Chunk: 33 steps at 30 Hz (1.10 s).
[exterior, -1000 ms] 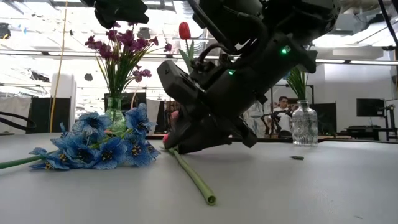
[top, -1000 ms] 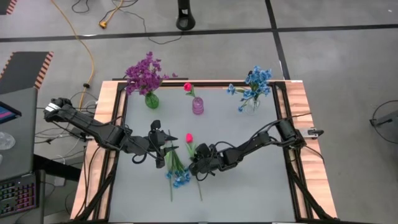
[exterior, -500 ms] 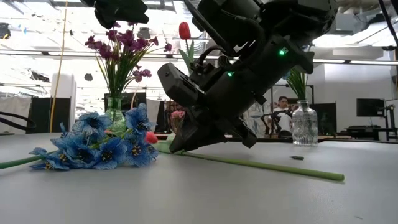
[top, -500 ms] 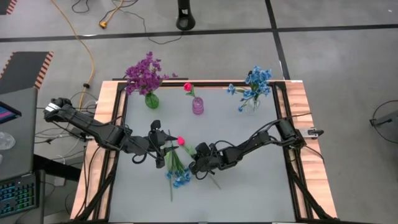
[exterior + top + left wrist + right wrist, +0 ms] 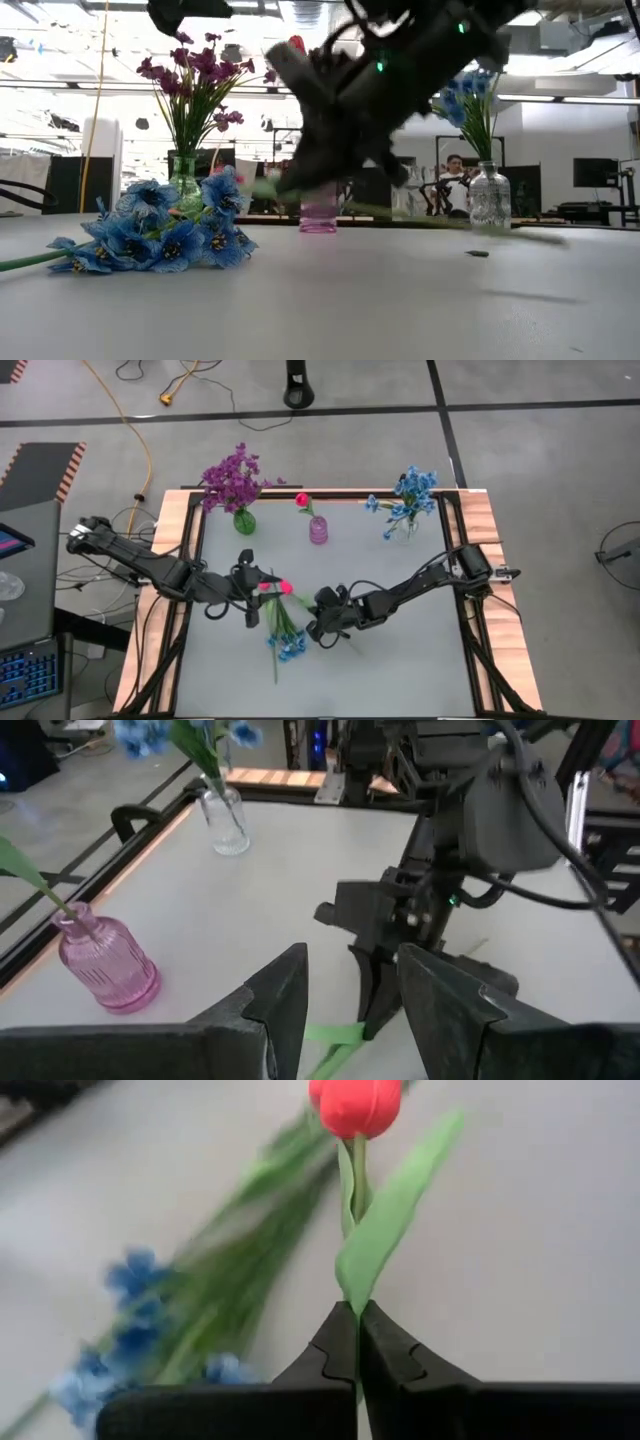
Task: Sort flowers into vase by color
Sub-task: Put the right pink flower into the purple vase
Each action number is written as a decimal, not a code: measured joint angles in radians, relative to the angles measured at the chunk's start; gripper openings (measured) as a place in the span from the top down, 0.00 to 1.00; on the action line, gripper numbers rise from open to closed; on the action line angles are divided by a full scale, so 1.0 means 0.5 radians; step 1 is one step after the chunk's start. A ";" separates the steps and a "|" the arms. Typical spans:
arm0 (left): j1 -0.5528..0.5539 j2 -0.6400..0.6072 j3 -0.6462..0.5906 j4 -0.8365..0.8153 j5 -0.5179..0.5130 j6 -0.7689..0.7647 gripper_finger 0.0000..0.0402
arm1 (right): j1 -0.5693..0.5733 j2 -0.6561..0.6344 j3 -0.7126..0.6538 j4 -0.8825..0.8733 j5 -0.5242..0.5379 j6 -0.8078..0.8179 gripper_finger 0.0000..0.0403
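Right tool pinched the tulip stem, bud toward the left tool.

The right tool (image 5: pixel 322 622) was pressed together on the stem of the tulip (image 5: pixel 286 587), lifted off the bench (image 5: pixel 400 660); its long axis ran from there to the bud just beside the spread left tool (image 5: pixel 262 588). The pink vase (image 5: pixel 318 530) stood further back, nearer the middle.

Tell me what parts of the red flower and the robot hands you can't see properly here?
- Low view: right gripper is a motion smear, so its grip is unreadable there.
- Right wrist view: red tulip has its top cut off by the picture's edge.
- High view: left gripper fingers too small to judge.
- Left wrist view: tulip's bud out of frame.
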 joint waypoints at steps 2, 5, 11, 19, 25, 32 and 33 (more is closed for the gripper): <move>-0.012 -0.057 0.000 -0.007 -0.002 0.002 0.64 | 0.000 -0.057 0.001 -0.016 0.039 -0.070 0.93; -0.045 -0.138 0.001 -0.040 -0.004 0.027 0.64 | -0.011 -0.143 0.001 -0.021 0.052 -0.183 0.94; -0.170 -0.279 0.001 -0.186 -0.041 -0.029 0.64 | -0.011 -0.323 0.001 -0.054 0.170 -0.391 0.93; -0.426 -0.335 0.001 -0.510 -0.408 -0.330 0.64 | 0.016 -0.593 -0.053 -0.110 0.285 -0.601 0.94; -0.534 -0.161 0.001 -0.540 -0.547 -0.470 0.64 | 0.104 -0.786 -0.314 0.094 0.427 -0.599 0.94; -0.540 0.207 0.000 -0.282 -0.598 -0.551 0.64 | 0.169 -0.816 -0.695 0.829 0.424 -0.637 0.93; -0.538 0.268 0.000 -0.213 -0.595 -0.527 0.64 | 0.175 -0.805 -0.738 0.943 0.424 -0.639 0.93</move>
